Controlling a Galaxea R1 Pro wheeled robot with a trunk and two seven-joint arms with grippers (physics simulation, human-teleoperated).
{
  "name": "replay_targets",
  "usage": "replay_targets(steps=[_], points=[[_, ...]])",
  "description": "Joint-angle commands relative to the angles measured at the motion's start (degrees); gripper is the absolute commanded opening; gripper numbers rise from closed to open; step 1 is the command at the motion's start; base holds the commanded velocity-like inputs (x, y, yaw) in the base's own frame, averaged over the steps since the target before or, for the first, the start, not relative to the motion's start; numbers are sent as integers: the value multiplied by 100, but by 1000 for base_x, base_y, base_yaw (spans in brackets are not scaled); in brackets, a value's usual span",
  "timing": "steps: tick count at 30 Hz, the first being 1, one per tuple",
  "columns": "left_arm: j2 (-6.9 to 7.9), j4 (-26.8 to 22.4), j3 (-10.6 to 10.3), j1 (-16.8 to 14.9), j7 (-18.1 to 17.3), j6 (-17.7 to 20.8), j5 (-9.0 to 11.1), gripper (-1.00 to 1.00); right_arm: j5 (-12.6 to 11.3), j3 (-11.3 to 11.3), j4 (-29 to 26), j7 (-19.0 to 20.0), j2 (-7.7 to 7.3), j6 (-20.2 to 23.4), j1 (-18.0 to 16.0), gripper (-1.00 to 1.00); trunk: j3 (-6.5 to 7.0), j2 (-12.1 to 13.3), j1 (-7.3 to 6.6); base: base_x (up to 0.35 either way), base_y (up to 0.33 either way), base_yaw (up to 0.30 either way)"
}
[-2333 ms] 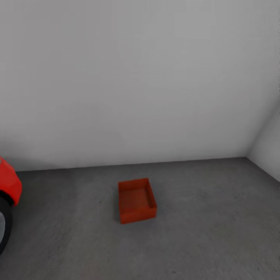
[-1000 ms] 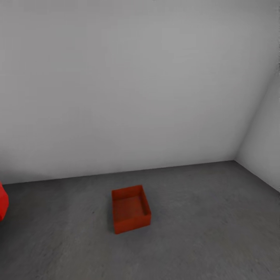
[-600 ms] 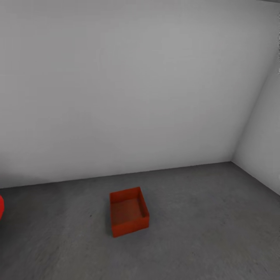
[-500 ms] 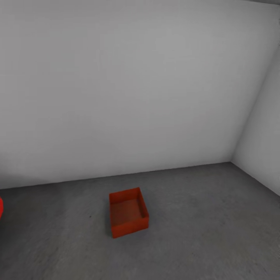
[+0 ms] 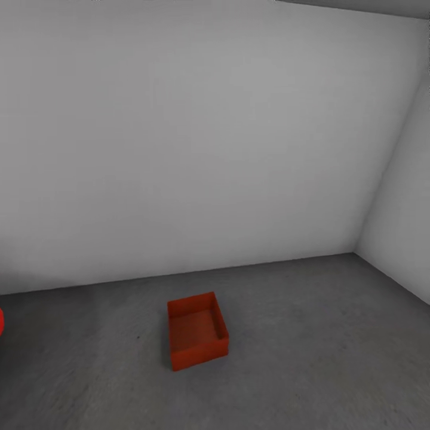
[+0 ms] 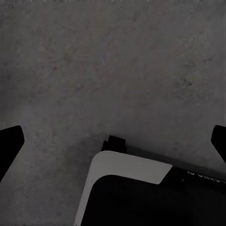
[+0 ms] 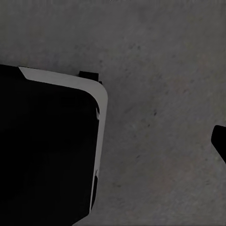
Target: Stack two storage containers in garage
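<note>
One orange-red storage container [image 5: 197, 331], open-topped and empty, sits on the dark grey concrete floor [image 5: 310, 358] of the garage, a little short of the back wall. Nothing is stacked on it. In the left wrist view, my left gripper [image 6: 113, 143] hangs open over bare concrete, its dark fingertips [image 6: 9, 143] at the picture's two sides with nothing between them. My right gripper [image 7: 113, 141] also hangs over the floor, with one fingertip [image 7: 219, 139] at the picture's edge and nothing held. The living room is out of view.
Pale grey walls [image 5: 197, 149] meet in a corner at the right [image 5: 357, 251]. A sliver of the red car [image 5: 1, 321] shows at the left edge. My own black, white-edged base [image 6: 132, 193] lies under both wrists [image 7: 47, 146].
The whole head view has shifted: the car has slid almost off the left edge and the wall corner has come further in. The container has stayed where it was on the floor.
</note>
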Motion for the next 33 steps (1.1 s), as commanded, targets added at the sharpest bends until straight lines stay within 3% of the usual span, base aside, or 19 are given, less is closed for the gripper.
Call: replay_targets(steps=[1, 13, 17, 21, 33], points=[[0, 2, 26, -4, 7, -10, 16, 100, -30, 46, 14, -4, 6, -23, -5, 100, 2, -5, 1, 0, 0, 0], [10, -57, -7, -4, -7, -18, -28, 100, -31, 46, 10, -4, 4, -23, -5, 100, 110, -5, 1, 0, 0, 0], [66, -523, -35, -4, -18, -8, -39, 100, -31, 46, 9, -4, 7, -23, -5, 100, 147, -5, 1, 0, 0, 0], [88, -634, -39, -4, -10, -9, -26, 100, -36, 46, 9, -4, 8, -23, -5, 100, 183, -5, 1, 0, 0, 0], [65, -54, -16, -4, 26, -10, 52, 100, -43, 46, 7, -4, 12, -23, -5, 100, 291, -5, 1, 0, 0, 0]])
